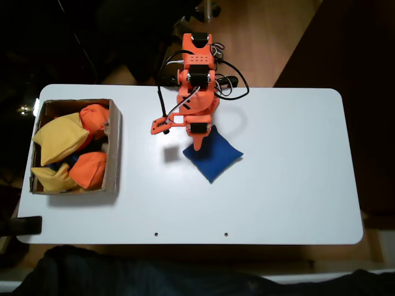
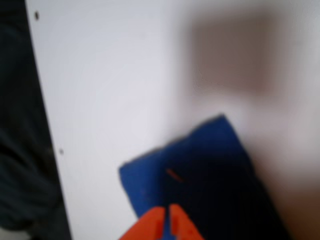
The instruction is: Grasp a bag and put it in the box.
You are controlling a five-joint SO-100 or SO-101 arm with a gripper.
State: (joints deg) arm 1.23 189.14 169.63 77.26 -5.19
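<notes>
A royal-blue square bag (image 1: 214, 157) lies flat on the white table, a little right of centre in the fixed view. The orange arm reaches down from the far edge, and its gripper (image 1: 197, 147) hovers over the bag's upper left corner. In the blurred wrist view the two orange fingertips (image 2: 150, 225) stand almost together at the bottom edge, above the blue bag (image 2: 210, 170), with nothing between them. The brown cardboard box (image 1: 115, 154) stands at the table's left end, well apart from the bag.
The box holds yellow beanbags (image 1: 58, 135) and orange beanbags (image 1: 89, 169), piled to its rim. The table's near edge has two small holes (image 1: 156, 234). Black cables (image 1: 231, 86) trail by the arm's base. White table (image 1: 290, 185) lies bare to the right of the bag.
</notes>
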